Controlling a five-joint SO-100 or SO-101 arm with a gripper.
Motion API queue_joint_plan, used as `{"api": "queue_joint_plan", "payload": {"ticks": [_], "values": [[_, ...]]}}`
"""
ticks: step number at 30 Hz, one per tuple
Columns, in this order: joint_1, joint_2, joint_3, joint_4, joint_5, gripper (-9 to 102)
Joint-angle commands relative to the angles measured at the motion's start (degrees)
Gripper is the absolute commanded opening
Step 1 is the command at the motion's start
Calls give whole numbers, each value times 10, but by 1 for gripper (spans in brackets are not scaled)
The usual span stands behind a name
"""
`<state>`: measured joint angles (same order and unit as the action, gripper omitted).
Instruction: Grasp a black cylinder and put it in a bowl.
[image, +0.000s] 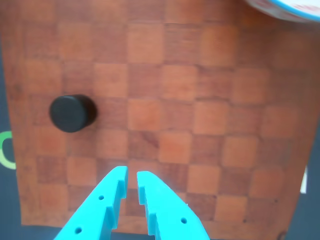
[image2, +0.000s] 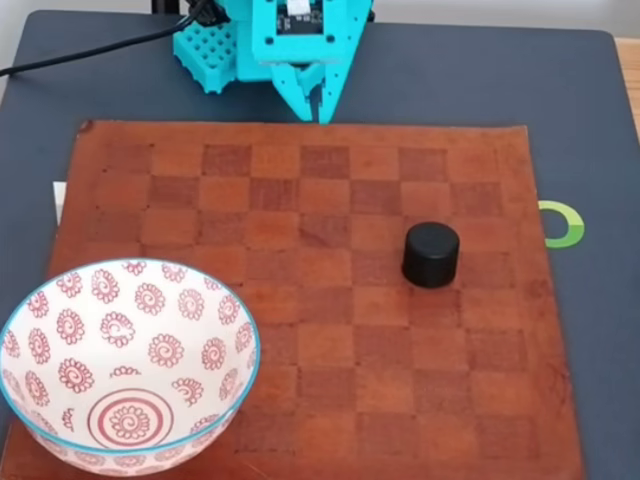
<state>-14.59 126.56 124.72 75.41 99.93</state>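
**Turquoise gripper poised at the board's far edge; cylinder unheld near the right edge**

Item 1, arm. Turquoise gripper (image2: 315, 105), seen in the fixed view above the far edge of the brown checkered board (image2: 300, 420), fingers pointing down toward that edge, a little left of its middle. Arm body above it is cut off by the top of the picture; a black cable (image2: 90, 55) trails off to the left over the dark mat (image2: 470, 80). In the wrist view the gripper (image: 132, 175) enters from the bottom, its two fingers nearly together with only a narrow slit between the tips, nothing between them.

Item 2, black cylinder (image2: 431, 254). Stands upright on the board, toward its right edge in the fixed view, about midway between far and near edges. Well apart from the gripper. In the wrist view the black cylinder (image: 72, 113) sits near the board's left edge, ahead and left of the fingertips.

Item 3, bowl (image2: 215, 300). White with red spiral motifs and blue rim, on the board's near left corner in the fixed view; its left side touches the picture edge. In the wrist view only a sliver of the bowl (image: 285, 9) shows at the top right corner.

Item 4, green ring mark (image2: 565, 224) on the mat just beyond the board's right edge, partly covered.
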Motion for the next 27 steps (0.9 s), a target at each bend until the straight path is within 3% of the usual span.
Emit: {"api": "queue_joint_plan", "payload": {"ticks": [1,7,15,27], "values": [[-19,-45,-59,0,-4,1],[-71,-127,-105,-10,2,1],[-142,-217,-163,-11,52,20],[-195,-365,-261,-11,62,31]]}}
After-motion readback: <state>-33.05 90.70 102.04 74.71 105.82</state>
